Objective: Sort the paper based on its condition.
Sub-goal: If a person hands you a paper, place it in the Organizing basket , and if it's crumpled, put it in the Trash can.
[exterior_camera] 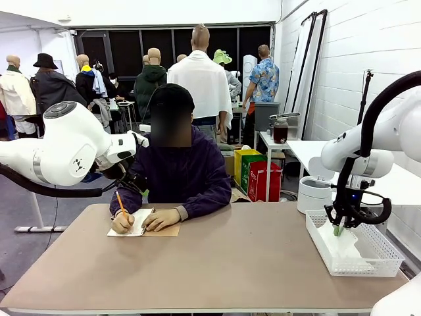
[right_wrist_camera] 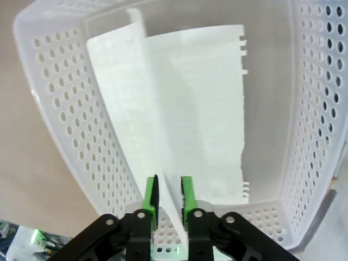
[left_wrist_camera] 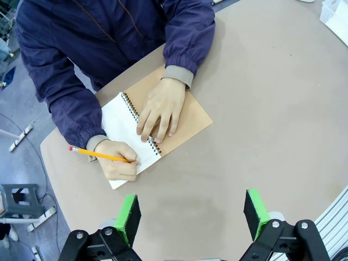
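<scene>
Placement step: right fingers (right_wrist_camera: pixel 151 193) stand narrowly parted about the paper (right_wrist_camera: pixel 196 109), which lies inside the mesh tray (right_wrist_camera: pixel 60 109) at the right edge of the surface (exterior_camera: pixel 217 263). Left fingers (left_wrist_camera: pixel 128 215) are spread and empty. Next move: lift clear without dragging the sheet.

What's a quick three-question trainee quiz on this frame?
1. True or false: the left gripper is open with nothing between its fingers.
2. Where is the paper? A, in a drawer; B, in the white mesh tray; C, in a cardboard box.
3. Fill in: the person's hand holds a ____ over the page.

Key: 1 true; 2 B; 3 pencil.
</scene>
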`<state>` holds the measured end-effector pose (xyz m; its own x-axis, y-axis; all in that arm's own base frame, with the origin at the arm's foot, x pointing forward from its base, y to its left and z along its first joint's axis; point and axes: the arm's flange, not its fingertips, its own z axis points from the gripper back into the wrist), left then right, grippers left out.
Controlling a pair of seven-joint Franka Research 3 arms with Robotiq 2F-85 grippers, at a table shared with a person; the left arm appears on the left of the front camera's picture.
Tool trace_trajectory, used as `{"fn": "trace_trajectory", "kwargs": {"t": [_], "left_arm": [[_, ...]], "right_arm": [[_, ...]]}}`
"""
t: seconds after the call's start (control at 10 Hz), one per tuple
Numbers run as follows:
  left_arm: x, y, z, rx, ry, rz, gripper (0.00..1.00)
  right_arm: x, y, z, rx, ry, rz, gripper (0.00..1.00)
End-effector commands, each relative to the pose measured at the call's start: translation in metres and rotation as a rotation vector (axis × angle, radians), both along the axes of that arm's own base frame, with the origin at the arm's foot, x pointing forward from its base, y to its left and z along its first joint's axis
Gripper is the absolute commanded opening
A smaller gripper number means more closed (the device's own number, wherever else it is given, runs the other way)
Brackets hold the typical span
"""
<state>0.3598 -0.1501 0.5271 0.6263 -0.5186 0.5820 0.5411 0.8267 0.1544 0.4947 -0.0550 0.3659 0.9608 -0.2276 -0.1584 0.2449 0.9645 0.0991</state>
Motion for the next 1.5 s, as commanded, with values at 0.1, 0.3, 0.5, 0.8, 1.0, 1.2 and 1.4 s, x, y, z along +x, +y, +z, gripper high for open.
{"fn": "trace_trajectory", "kwargs": {"t": [0.1,0.3,0.5,0.8,1.0,1.2,1.4], "left_arm": [[0.0,0.001,0.0,-0.004,0.007,0.001,1.0],[0.0,0.001,0.0,-0.004,0.007,0.001,1.0],[0.0,0.001,0.0,-0.004,0.007,0.001,1.0],[0.0,0.001,0.0,-0.004,0.007,0.001,1.0],[0.0,0.001,0.0,-0.004,0.007,0.001,1.0],[0.0,0.001,0.0,-0.004,0.007,0.001,1.0],[0.0,0.001,0.0,-0.004,0.007,0.001,1.0]], "right_arm": [[0.003,0.009,0.002,-0.142,-0.005,-0.046,0.95],[0.003,0.013,0.004,-0.236,-0.007,-0.085,1.0],[0.0,0.017,0.011,-0.3,-0.009,-0.118,1.0],[-0.003,0.023,0.022,-0.311,-0.038,-0.132,1.0],[-0.001,0.031,0.029,-0.28,-0.085,-0.149,1.0],[0.002,0.019,0.025,-0.278,-0.045,-0.119,1.0],[0.002,0.019,0.025,-0.278,-0.045,-0.119,1.0]]}}
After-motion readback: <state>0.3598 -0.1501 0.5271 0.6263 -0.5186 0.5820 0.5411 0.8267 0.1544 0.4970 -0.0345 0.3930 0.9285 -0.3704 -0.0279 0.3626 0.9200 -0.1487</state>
